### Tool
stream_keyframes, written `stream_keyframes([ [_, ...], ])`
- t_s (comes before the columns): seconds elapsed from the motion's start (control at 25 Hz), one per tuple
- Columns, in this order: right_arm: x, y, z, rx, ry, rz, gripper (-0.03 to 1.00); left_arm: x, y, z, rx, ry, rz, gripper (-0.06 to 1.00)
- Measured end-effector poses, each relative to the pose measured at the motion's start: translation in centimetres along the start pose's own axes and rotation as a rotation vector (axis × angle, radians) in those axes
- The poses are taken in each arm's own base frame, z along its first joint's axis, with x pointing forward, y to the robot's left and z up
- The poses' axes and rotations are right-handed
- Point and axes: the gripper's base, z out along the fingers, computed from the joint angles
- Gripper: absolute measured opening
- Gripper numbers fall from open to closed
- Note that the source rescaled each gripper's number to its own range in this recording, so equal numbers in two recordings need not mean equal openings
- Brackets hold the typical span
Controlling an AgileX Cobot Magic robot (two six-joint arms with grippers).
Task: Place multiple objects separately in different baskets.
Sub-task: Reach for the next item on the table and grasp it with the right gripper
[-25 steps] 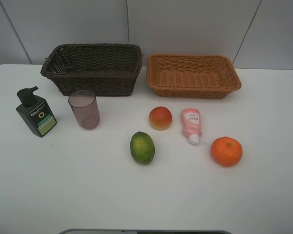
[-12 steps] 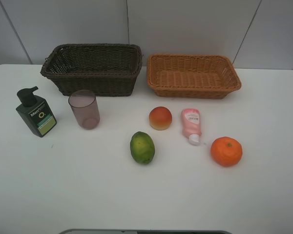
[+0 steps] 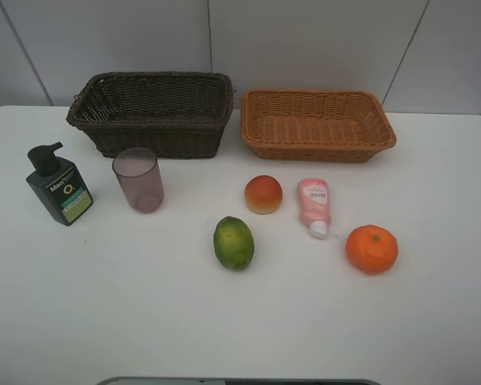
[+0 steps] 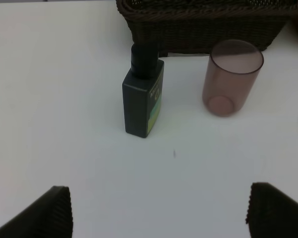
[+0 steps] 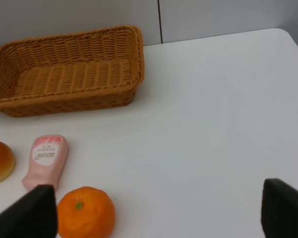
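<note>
Brown basket and tan basket show bare weave inside; my left gripper and right gripper hover open.

Woven wicker baskets; translucent plastic cup.

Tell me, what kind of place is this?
Probably a robot practice table in a lab. A plain white table stands against grey wall panels, with a dark brown basket, a tan basket and an orange set out for sorting.

Left pincer, right pincer: seemingly spread.
</note>
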Motion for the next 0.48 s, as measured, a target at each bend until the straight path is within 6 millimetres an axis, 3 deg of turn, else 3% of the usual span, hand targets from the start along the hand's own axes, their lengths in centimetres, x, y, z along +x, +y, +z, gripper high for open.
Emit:
stream_keyframes([
  [0.48, -0.08, 0.07, 0.17, -0.023, 0.012, -0.006, 0.78, 0.0, 0.0, 0.0, 0.0, 0.0, 0.0, 0.91],
])
